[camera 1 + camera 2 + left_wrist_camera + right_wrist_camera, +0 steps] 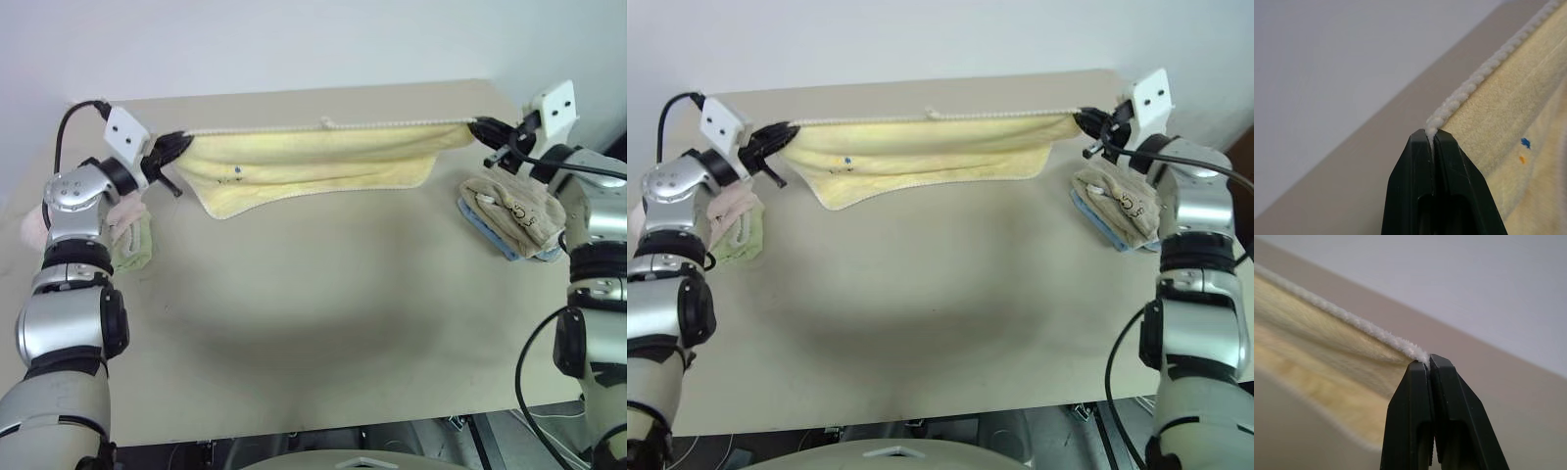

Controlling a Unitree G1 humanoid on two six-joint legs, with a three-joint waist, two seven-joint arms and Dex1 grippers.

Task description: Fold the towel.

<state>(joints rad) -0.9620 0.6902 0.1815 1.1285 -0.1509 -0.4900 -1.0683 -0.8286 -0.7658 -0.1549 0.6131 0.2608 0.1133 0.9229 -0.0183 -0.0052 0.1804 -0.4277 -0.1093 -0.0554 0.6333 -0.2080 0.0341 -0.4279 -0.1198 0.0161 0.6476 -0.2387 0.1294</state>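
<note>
The pale yellow towel (313, 157) hangs stretched above the far part of the table, its whitish piped edge (333, 125) pulled taut between both grippers. A small dark mark (237, 170) shows near its left end. My left gripper (176, 147) is shut on the towel's left corner, and the left wrist view shows the piping (1459, 93) pinched between the black fingers (1449, 181). My right gripper (482, 127) is shut on the right corner, with the piped edge (1352, 320) running into its fingertips (1425, 364). The lower edge sags in a curve above the tabletop.
A beige folded towel (517, 208) lies on a blue one at the table's right side, under my right arm. A pink and a pale green folded towel (129, 240) lie at the left edge. The tan table (323, 313) spreads wide in front; a wall is behind.
</note>
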